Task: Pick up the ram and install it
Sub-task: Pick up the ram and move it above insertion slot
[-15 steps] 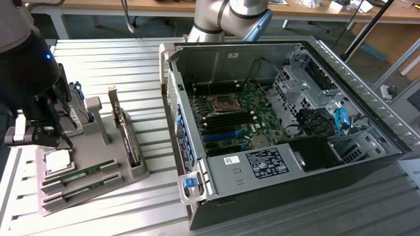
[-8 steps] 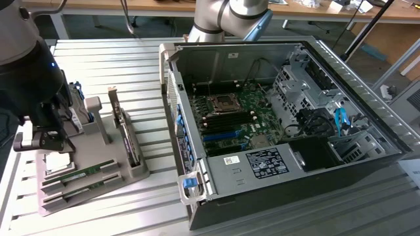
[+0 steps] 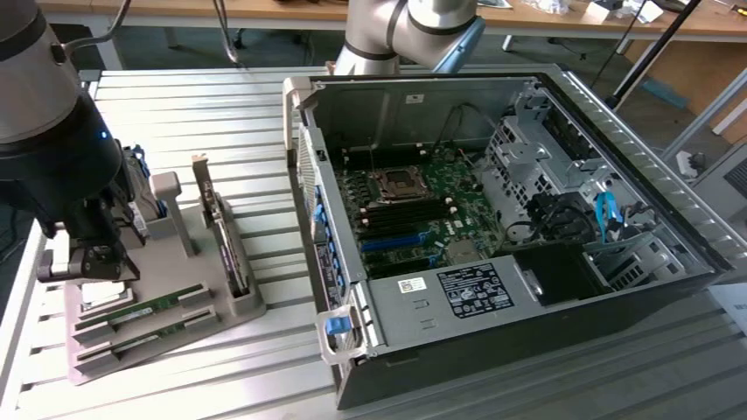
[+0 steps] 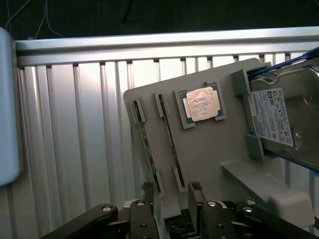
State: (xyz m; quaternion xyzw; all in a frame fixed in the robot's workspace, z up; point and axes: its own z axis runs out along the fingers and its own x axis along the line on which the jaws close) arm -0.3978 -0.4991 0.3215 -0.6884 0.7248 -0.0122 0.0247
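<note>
Two green ram sticks stand on edge in the slots of a grey holder tray (image 3: 175, 337), one ram (image 3: 150, 308) just behind the other ram (image 3: 161, 332). In the wrist view they run as thin strips, the ram (image 4: 148, 154) and its neighbour (image 4: 172, 142). My gripper (image 3: 94, 262) hangs above the tray's end at the exterior view's left, over the square silver processor (image 4: 202, 104). The gripper (image 4: 170, 199) is open, nothing between its fingers (image 4: 194, 196), and the nearer stick's end lies roughly in line with the gap.
On the same tray are a hard drive (image 4: 279, 117) and a dark expansion card with metal bracket (image 3: 227, 245). At the exterior view's right the open computer case (image 3: 491, 350) shows its motherboard (image 3: 408, 210) with black memory slots. Ribbed metal table (image 3: 210, 114) lies all around.
</note>
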